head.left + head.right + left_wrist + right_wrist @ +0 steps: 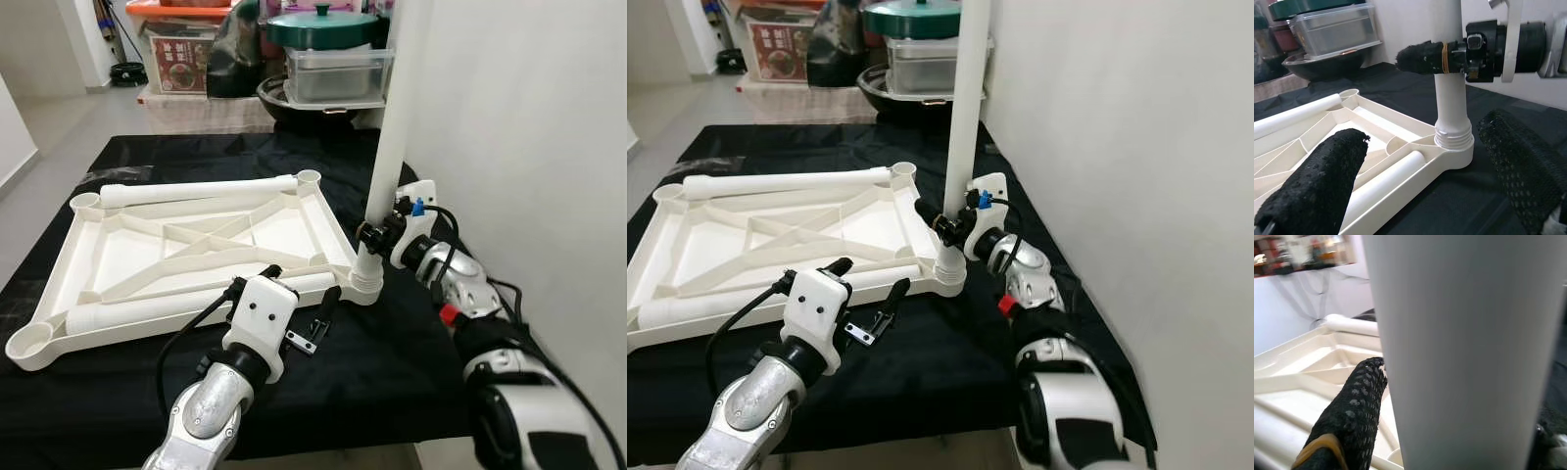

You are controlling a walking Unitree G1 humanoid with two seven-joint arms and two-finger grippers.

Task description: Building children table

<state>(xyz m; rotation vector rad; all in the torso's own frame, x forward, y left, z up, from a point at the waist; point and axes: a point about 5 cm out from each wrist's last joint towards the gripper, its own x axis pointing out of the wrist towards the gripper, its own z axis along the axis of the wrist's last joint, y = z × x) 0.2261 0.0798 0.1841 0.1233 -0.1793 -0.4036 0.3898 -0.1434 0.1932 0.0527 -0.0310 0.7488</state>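
The tabletop lies upside down on a black cloth, ribs up, with a round socket at each corner. A white leg stands upright in the near right socket, its threaded collar seated on the socket's rim. Two more legs lie loose inside the frame: one along the far edge, one along the near edge.

The left wrist view shows the joint close up: the leg's collar sits on the socket, and one right finger presses against the tube above it. The right wrist view has the tube directly before the lens, with one finger beside it and the tabletop's ribs behind.

The right arm reaches in from the right, forearm roughly level, wrist turned toward the leg. The right gripper pinches the leg just above the socket.

The left arm comes up from the near edge, wrist raised. The left gripper hovers at the near rim beside the socket, fingers spread wide and holding nothing.

Beyond the cloth stand a green-lidded pot and a clear bin.
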